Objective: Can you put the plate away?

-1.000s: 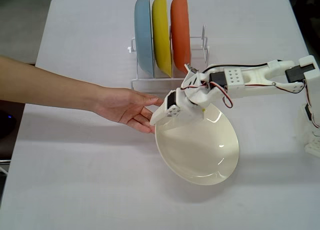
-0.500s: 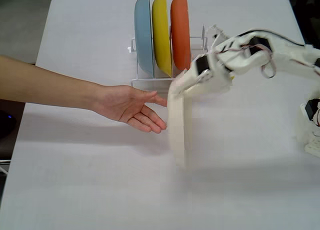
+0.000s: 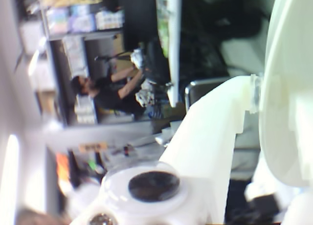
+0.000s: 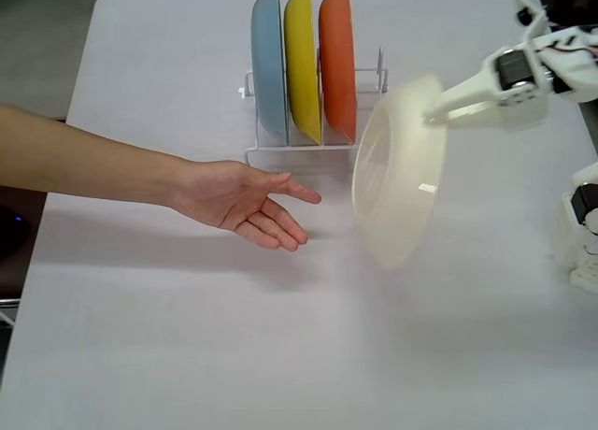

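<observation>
We judge transport underway: white two-finger gripper (image 4: 437, 115) pinches the glossy cream-white round plate (image 4: 397, 173) aloft; next, align it with the white wire rack's (image 4: 308, 150) free slot beside the orange plate (image 4: 337, 61).

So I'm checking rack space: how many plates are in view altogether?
4. The blue plate, yellow plate and orange plate stand upright in the rack; the cream plate hangs from the gripper right of it.

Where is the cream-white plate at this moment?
In the fixed view the plate hangs in the air, tilted on edge and held at its upper rim by the gripper, just right of the orange plate in the rack.
</observation>
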`<state>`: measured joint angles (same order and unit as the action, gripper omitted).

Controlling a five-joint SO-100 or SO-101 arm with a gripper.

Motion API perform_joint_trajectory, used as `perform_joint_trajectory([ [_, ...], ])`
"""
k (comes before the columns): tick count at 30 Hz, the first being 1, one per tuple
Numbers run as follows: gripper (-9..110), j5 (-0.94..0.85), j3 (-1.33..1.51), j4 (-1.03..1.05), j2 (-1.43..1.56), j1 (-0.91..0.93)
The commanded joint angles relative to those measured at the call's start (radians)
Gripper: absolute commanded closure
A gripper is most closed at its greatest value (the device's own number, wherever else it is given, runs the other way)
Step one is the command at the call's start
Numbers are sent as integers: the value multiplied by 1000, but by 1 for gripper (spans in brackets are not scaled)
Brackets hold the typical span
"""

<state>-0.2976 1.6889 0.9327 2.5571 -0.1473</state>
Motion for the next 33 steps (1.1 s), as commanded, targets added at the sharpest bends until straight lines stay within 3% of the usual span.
perform_joint_trajectory([
  [1, 102, -110, 32, -43, 160, 6],
  [14, 102, -643, 118, -26, 244, 181],
  [22, 102, -784, 100, -11, 160, 350],
  [33, 102, -902, 41, -175, -6, 390],
])
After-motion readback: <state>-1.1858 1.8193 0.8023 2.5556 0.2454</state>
